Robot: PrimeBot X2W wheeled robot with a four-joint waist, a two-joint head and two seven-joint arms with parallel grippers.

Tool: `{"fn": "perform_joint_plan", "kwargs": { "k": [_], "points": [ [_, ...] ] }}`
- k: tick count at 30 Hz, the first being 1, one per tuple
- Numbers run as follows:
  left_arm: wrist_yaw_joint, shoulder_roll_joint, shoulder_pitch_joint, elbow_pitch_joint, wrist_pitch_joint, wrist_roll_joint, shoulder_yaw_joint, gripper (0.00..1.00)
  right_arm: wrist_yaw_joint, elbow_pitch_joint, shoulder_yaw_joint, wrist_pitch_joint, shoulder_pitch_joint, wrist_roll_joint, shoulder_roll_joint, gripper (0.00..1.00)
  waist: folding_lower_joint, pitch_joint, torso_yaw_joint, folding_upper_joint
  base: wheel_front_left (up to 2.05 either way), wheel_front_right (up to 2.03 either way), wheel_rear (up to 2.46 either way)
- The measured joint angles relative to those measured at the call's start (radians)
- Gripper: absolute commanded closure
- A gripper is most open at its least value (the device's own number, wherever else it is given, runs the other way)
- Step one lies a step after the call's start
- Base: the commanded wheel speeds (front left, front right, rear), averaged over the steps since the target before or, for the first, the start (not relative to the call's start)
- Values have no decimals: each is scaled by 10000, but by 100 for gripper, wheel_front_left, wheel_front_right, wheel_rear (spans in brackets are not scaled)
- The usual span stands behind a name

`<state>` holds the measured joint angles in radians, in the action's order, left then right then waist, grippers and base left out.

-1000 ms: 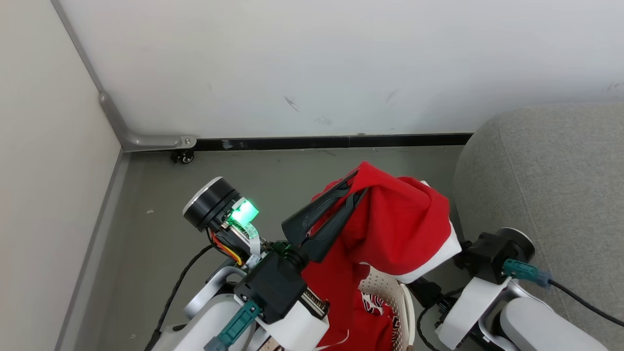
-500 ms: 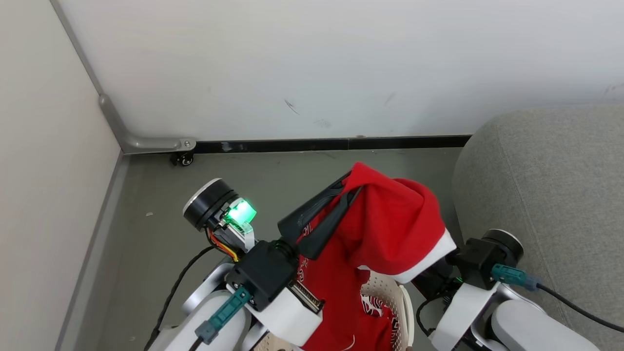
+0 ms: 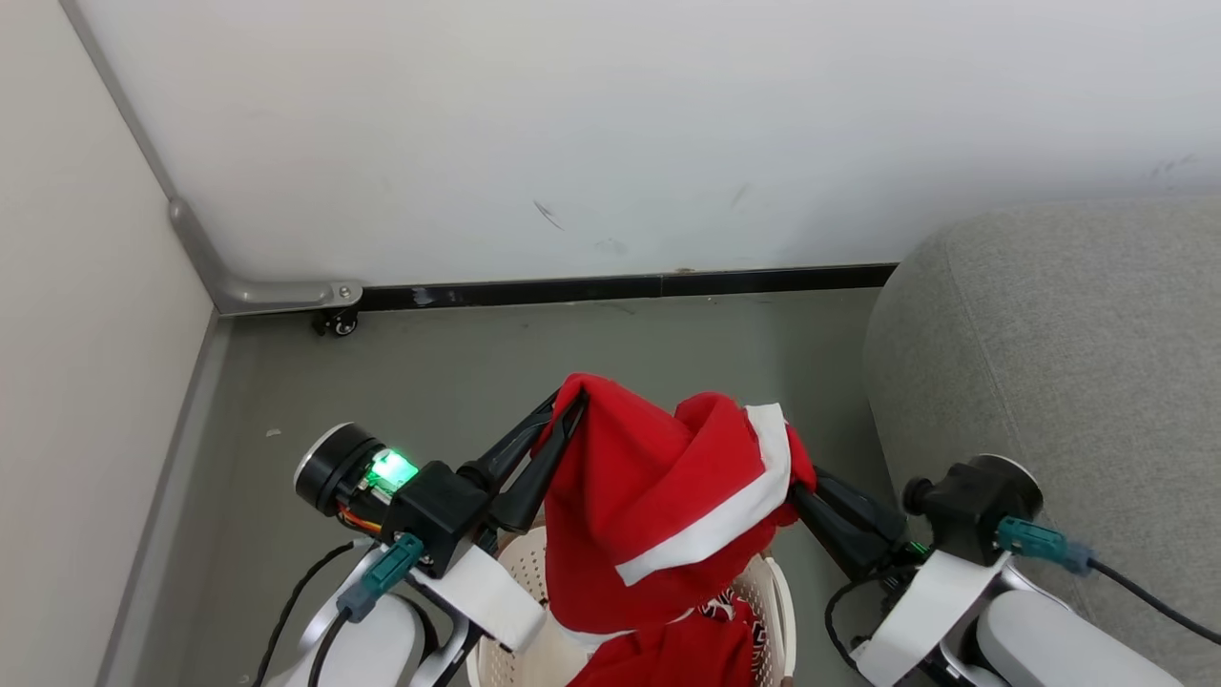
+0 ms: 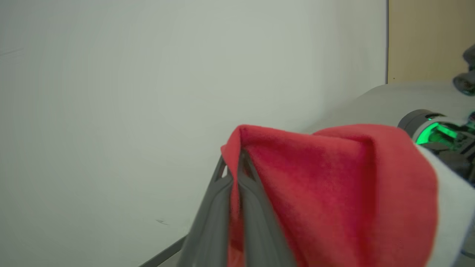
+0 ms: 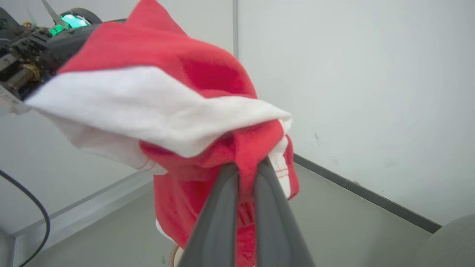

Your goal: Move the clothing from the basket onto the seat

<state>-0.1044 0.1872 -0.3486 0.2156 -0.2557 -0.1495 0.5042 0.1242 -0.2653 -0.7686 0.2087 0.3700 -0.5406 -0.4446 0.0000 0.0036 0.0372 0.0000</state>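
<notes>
Above basket [image 3: 777, 611]: clothing [image 3: 649, 496]; left fingers [image 3: 539, 468] and right fingers [image 3: 844, 520] each pinching a fold. Step: handover to right hand. Next: swing right over seat [image 3: 1049, 363], release.

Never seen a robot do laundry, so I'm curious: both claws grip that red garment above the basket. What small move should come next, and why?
Probably open the left claw and let go. The left claw and right claw each pinch the red garment, so the right one can take it alone; the left letting go comes before swinging to the sofa.
</notes>
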Motion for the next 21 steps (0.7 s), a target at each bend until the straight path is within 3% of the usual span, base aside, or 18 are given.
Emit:
{"fn": "perform_joint_plan", "kwargs": {
  "k": [7, 8, 10, 11, 12, 21],
  "points": [
    [-15, -27, 174, 629, 0, -255, 59, 100, 2, 19, 681, 199, -226, -236, 96, 100, 0, 9, -247, 0, 0, 0, 0],
    [-17, -44, 185, 708, 0, -307, 102, 87, 2, 35, 813, 201, -226, -257, 119, 100, 0, 11, -284, 0, 0, 0, 0],
    [-29, -54, 187, 800, 0, -368, 198, 53, 2, 77, 1072, 207, -227, -334, 192, 100, 0, 16, -356, 0, 0, 0, 0],
    [-40, -61, 187, 840, 0, -410, 232, 20, 2, 94, 1189, 230, -227, -336, 228, 100, 0, 19, -391, 0, 0, 0, 0],
    [-105, -58, 187, 880, 0, -430, 259, 2, 2, 119, 1292, 284, -227, -343, 259, 100, 0, 23, -426, 0, 0, 0, 0],
    [-115, 150, 190, 1189, 0, -731, 299, 0, 2, 324, 2746, 349, -228, -284, 290, 100, 0, 71, -728, 0, 0, 0, 0]
  ]
}}
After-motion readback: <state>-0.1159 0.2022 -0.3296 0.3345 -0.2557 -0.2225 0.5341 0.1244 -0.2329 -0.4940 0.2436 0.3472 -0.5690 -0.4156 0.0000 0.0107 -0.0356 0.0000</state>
